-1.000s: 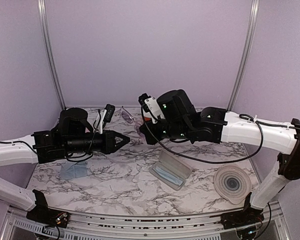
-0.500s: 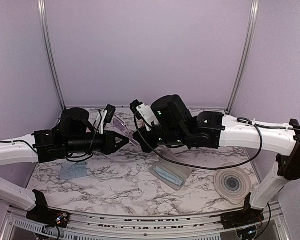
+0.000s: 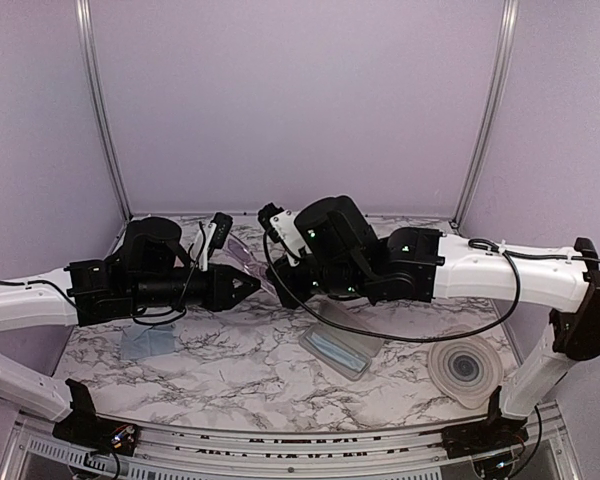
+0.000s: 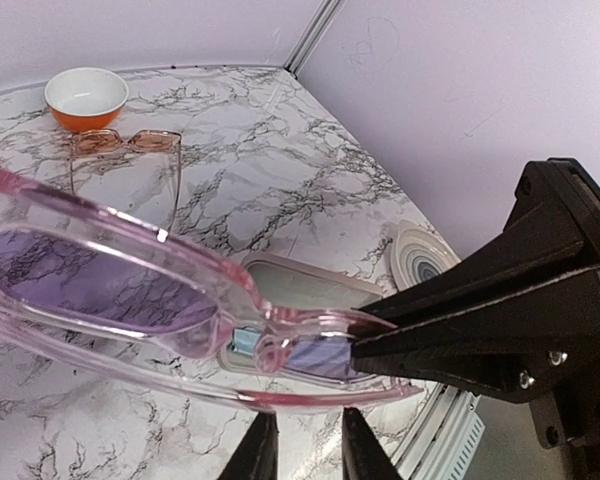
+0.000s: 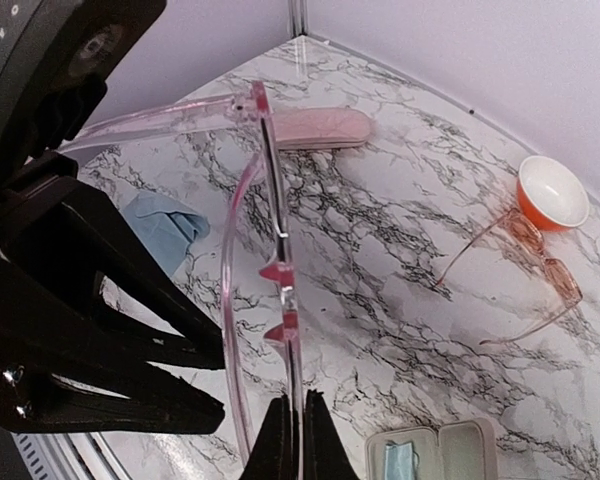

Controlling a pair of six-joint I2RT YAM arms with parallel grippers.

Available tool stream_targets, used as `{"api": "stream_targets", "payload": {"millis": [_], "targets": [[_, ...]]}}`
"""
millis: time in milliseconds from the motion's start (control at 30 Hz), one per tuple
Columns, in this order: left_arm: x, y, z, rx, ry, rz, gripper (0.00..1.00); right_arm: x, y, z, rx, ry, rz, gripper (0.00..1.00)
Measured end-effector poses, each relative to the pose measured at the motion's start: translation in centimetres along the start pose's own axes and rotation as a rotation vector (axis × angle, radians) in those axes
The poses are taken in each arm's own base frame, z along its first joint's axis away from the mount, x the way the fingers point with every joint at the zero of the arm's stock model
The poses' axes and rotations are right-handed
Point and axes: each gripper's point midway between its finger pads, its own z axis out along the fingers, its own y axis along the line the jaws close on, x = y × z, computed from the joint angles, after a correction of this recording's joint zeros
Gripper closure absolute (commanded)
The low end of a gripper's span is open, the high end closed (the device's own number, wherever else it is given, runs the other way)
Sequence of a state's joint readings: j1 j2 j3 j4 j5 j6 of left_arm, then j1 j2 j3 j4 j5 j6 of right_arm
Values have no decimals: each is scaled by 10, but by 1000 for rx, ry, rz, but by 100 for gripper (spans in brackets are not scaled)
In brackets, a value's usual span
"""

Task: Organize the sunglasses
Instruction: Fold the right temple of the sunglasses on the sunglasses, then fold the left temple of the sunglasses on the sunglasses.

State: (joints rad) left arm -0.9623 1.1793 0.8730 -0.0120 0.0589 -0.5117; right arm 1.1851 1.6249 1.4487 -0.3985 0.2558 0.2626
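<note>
My right gripper (image 5: 298, 435) is shut on the front rim of the pale sunglasses (image 5: 270, 210), a clear pink frame with purple lenses (image 4: 90, 280). It holds them in the air above the table. My left gripper (image 4: 305, 450) is open, and one temple arm crosses just past its fingertips. In the top view the pale pair (image 3: 248, 258) hangs between the left gripper (image 3: 248, 286) and the right gripper (image 3: 278, 288). The orange-brown sunglasses (image 5: 525, 260) lie unfolded on the table near the back; they also show in the left wrist view (image 4: 125, 145).
An open case (image 3: 340, 345) with a blue cloth inside lies front centre. A closed pink case (image 5: 315, 127) lies at the back left. A loose light blue cloth (image 3: 150, 340) lies left. An orange bowl (image 5: 553, 192) stands at the back. A ringed round disc (image 3: 463, 368) lies right.
My right arm has swung left and lower, carrying the pale sunglasses to the left gripper's fingertips. The left arm has barely moved.
</note>
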Motion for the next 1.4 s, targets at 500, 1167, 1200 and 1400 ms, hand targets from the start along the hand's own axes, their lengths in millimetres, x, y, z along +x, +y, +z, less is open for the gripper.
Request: {"api": "stream_targets", "payload": {"millis": [500, 1167, 1200, 1400], "targets": [[-15, -14, -26, 43, -41, -19, 23, -1, -46, 2, 168, -8, 83, 100], [-70, 20, -96, -246, -196, -13, 42, 16, -67, -29, 201, -20, 44, 100], [-69, 26, -96, -269, -191, -18, 45, 16, -67, -31, 198, -23, 40, 100], [-60, 48, -88, -357, -148, -33, 54, 10, -60, -44, 169, -59, -5, 100]]}}
